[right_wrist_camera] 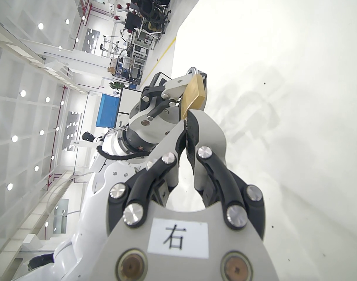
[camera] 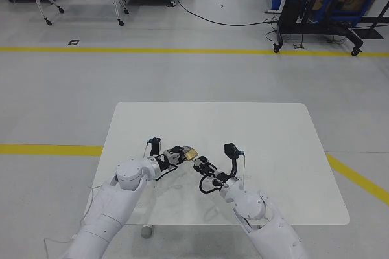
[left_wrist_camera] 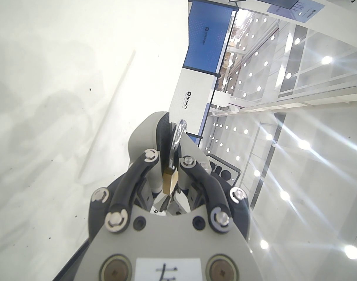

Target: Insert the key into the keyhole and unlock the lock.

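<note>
Lock [right_wrist_camera: 193,96] is hanging over the table [camera: 279,129]; my left tool [left_wrist_camera: 175,132] is gripping it, and my right tool [right_wrist_camera: 187,118] is squeezing shut right at its end

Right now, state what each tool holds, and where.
Left tool grips the padlock by its shackle end. Right tool is shut at the padlock's base; its contents are hidden.
</note>
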